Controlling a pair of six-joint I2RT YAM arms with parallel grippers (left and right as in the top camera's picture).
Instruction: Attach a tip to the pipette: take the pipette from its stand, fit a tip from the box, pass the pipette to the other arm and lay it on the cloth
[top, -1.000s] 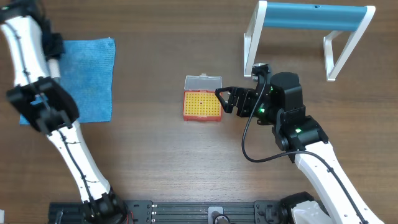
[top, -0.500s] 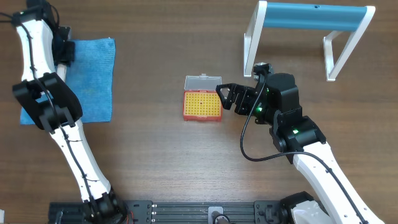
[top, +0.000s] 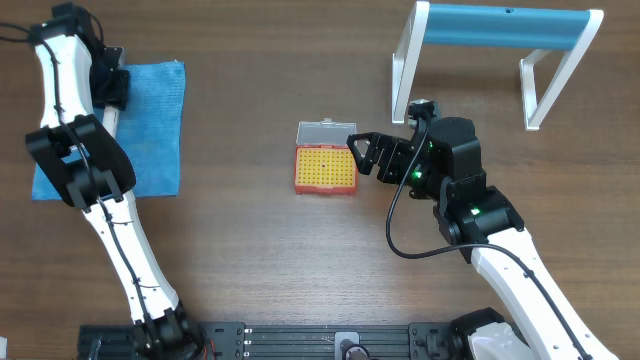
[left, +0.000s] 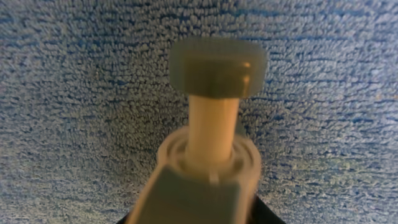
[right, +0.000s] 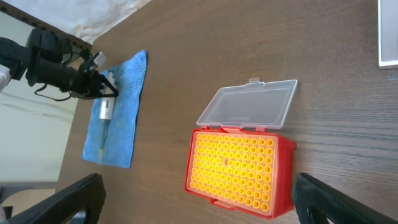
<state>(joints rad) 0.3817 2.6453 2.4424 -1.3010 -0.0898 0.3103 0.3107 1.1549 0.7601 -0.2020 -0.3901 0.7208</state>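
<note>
Brown wood-grain surface (top: 250, 260) carries the whole set-up, and at its far corner the left fingers (right: 102, 86) look pinched on the pipette (left: 213, 134), whose body runs straight out from between them with the grey plunger cap at the outer end. Right under it is the blue cloth (left: 74, 93), its pile very close; whether the pipette already rests on the cloth or hangs just above it cannot be told. Seen from the right wrist, the pipette lies lengthwise within the cloth, and a pale tip seems to be fitted at the end away from the fingers. Well apart from the cloth stands the red tip box (right: 239, 165), lid hinged back, and on its side away from the cloth the right fingers (top: 357, 156) are spread wide around nothing. Farther again from the cloth is the white and blue stand (top: 500, 25). By my reading only the laying-down remains, and the risk is in the letting go: opened while the pipette is tilted or off the cloth, it could drop and roll, bending or knocking off the tip, or the rising fingers could snag the pile and drag the cloth.
</note>
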